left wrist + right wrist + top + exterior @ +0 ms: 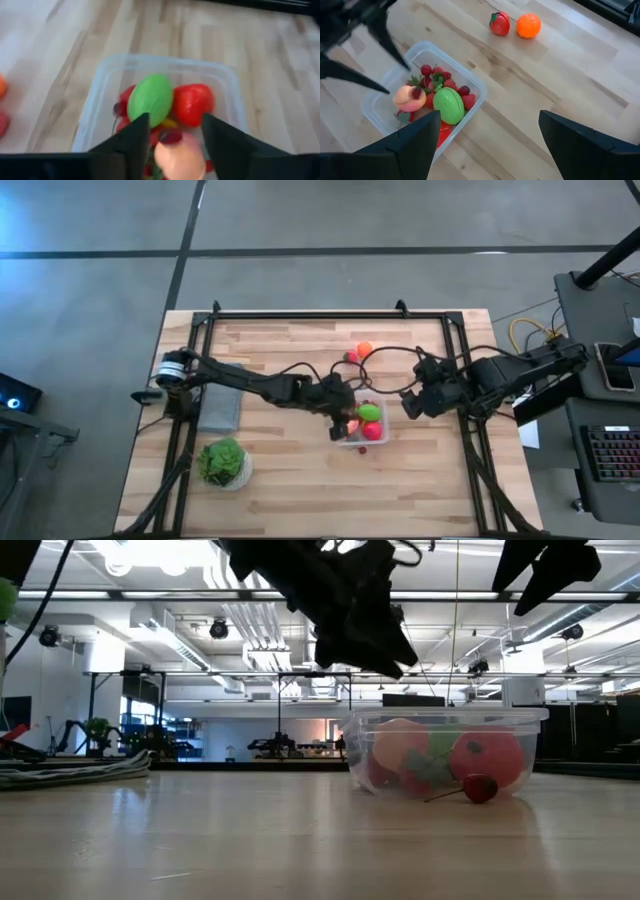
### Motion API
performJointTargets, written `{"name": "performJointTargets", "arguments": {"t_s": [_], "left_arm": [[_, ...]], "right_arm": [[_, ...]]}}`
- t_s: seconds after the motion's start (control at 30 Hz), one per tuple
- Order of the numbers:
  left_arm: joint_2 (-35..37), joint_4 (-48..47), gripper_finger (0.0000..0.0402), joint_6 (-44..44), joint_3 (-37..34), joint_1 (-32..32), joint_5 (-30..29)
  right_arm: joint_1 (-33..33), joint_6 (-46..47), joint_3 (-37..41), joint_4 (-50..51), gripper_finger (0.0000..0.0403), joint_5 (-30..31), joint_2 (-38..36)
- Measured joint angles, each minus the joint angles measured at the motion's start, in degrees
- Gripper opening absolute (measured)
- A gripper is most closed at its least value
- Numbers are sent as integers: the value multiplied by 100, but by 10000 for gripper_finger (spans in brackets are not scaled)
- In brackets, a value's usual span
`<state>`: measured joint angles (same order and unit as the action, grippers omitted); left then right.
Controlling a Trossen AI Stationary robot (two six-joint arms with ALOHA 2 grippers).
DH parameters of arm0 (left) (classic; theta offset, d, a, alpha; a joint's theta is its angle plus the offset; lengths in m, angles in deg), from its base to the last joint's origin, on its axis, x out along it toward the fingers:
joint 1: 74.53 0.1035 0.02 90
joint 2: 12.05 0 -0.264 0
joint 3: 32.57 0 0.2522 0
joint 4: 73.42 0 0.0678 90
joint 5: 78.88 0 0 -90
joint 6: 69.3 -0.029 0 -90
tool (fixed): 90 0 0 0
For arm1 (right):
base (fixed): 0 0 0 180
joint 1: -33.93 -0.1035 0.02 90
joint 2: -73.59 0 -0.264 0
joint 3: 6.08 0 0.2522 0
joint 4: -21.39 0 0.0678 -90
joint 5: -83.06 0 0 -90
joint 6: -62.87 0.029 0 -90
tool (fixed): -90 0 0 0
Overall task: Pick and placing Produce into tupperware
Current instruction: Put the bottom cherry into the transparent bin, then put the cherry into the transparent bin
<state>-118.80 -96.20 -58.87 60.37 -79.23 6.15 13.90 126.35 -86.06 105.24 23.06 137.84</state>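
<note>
The clear tupperware (383, 416) (375, 107) (100, 75) stands on the table right of centre. Inside lie a green lump (150, 97) (448, 104), a red lump (192, 102), a peach-pink lump (410, 98) (398, 745) and several red berries (427, 70). My left gripper (345, 420) (175, 120) hangs open just above the box, with the peach lump below its fingertips and a gap between them in the low view. My right gripper (408, 406) (490, 117) hovers open to the box's right. An orange lump (528, 26) and a red one (499, 23) rest on the table toward the far edge.
One berry with a stem (480, 788) lies on the table against the box's near side. A flat grey slab (220, 405) and a leafy green head in a white bowl (225, 463) sit at the table's left. A black frame (330, 313) runs along the far edge and sides.
</note>
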Motion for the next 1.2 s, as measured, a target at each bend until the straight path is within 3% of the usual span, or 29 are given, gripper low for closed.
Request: {"name": "performJointTargets", "arguments": {"t_s": [0.17, 0.27, 0.4, 0.63, 0.83, 1.07, 1.2], "left_arm": [[5, -187, 244, 277, -2, 91, -150], [41, -410, 272, 276, -2, 51, -133], [164, -907, 282, 320, -2, -107, -129], [203, -2497, 283, 1343, -4, -427, -147], [315, -3011, 283, 1485, -17, -913, -458], [839, -3502, 283, 1639, -298, -1279, -2258], [1343, -3459, 283, 1641, -823, -1258, -2663]], "right_arm": [[2, -161, 0, 13, 329, -55, 251], [1, -241, 0, 20, 329, -219, 398], [2, -227, 9, 21, 329, -434, 538], [-140, -112, 94, 10, 329, -1185, 615], [-700, 1279, 220, -57, 329, -1196, 624], [-1855, 3771, 145, -335, 329, -1102, 1222], [-2379, 5196, -170, -404, 329, -1201, 2027]]}}
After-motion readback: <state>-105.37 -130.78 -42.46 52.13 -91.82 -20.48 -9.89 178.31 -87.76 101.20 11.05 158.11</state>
